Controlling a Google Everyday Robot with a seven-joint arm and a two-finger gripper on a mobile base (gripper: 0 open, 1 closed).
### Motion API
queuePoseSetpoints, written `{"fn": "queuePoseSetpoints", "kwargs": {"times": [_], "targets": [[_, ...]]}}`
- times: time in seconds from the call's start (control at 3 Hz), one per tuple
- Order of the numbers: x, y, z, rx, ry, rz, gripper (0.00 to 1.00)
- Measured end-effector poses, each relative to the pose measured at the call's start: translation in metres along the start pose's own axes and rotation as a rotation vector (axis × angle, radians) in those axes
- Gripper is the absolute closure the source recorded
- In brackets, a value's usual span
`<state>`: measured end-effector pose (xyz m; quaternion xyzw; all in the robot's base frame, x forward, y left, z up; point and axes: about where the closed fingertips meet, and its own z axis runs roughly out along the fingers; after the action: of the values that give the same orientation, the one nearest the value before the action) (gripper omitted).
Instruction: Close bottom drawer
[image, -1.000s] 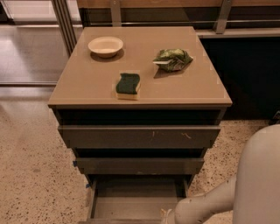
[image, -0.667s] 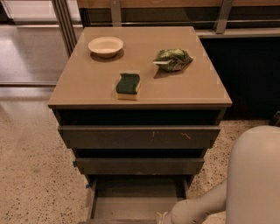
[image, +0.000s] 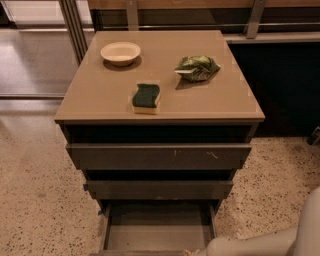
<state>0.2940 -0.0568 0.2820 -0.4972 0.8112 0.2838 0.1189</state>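
Three things lie on the brown cabinet top (image: 100, 95), well up and away from the gripper (image: 191, 252): a pale bowl (image: 120, 52), a green sponge (image: 146, 97) and a crumpled green bag (image: 197, 68). The bottom drawer (image: 157, 232) is pulled out, its tray just up and left of the gripper, which sits low by the drawer's front edge; I cannot tell if it is gripping. Speckled floor (image: 35, 200) lies off to both sides.

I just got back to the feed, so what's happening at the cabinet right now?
The robot's arm reaches in from the lower right. The gripper is at the picture's bottom edge, by the front of the bottom drawer. That drawer stands pulled out, not yet closed.
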Motion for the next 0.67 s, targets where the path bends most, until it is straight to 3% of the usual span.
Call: {"fn": "queuePoseSetpoints", "kwargs": {"times": [0.33,0.67], "targets": [[0.0012,-0.0008,0.0000,0.002,-0.003,0.004,0.00],[0.0012,-0.0008,0.0000,0.002,-0.003,0.004,0.19]]}}
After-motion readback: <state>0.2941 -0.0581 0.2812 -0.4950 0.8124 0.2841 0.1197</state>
